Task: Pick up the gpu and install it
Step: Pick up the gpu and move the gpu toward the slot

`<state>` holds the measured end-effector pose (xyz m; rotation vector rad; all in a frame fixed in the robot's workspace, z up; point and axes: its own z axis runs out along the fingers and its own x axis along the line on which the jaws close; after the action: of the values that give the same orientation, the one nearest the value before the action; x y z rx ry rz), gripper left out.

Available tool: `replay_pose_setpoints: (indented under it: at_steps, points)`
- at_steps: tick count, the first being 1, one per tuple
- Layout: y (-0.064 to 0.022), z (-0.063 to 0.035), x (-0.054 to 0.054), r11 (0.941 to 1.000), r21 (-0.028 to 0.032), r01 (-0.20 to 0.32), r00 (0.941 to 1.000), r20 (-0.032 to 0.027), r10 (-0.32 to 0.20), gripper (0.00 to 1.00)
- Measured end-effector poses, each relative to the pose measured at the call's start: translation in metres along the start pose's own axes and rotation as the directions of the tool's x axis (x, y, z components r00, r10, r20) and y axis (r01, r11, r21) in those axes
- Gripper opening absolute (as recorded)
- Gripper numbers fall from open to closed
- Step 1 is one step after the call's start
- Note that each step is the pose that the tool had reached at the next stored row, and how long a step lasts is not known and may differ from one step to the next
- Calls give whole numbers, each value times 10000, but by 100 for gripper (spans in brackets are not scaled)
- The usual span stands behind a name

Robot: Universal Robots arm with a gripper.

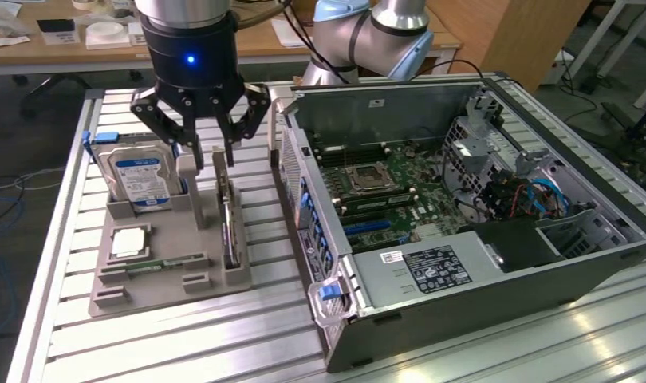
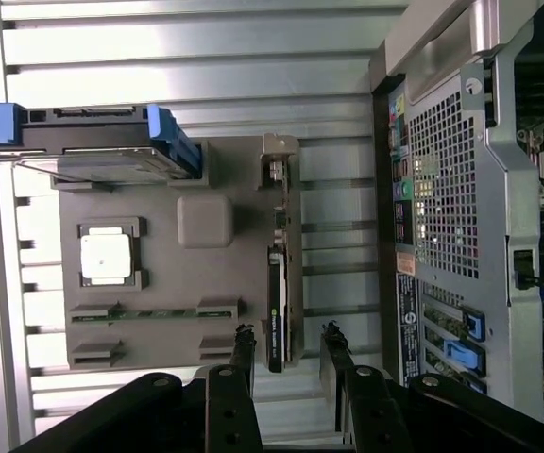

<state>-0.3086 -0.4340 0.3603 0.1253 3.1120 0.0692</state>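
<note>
Robot lab: slotted alu bench (image 1: 195, 339), open PC (image 1: 462, 311).

On the bench: one gpu (image 1: 230, 231), one hard drive (image 1: 140, 177), one processor chip (image 1: 129, 242), what appears to be one memory stick (image 1: 156, 264), one gray tray (image 1: 185, 227), one open computer case (image 1: 462, 319), one gripper (image 1: 211, 155).

The gripper (image 1: 211, 155) is black, with a small blue light (image 1: 190, 58) glowing above it. The gpu (image 1: 230, 227) is black along its edge, with a small green mark that shows in the wrist view. The holder (image 1: 163, 275) is plain grey. The hard drive (image 1: 140, 177) has a blue-and-white label and blue side rails. The worktop (image 1: 195, 343) is silvery, ribbed in long parallel slats. The computer case (image 1: 494, 319) is dark grey; its motherboard (image 1: 392, 191) is green with blue slots.
</note>
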Motion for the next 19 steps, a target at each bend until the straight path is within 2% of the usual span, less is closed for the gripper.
replay_pose_setpoints:
  at_steps: [8,19]
  points:
    - [-3,64,1,10000,2,0,10000,-2,0,42]
    - [-4,79,2,10000,0,0,10000,0,0,42]
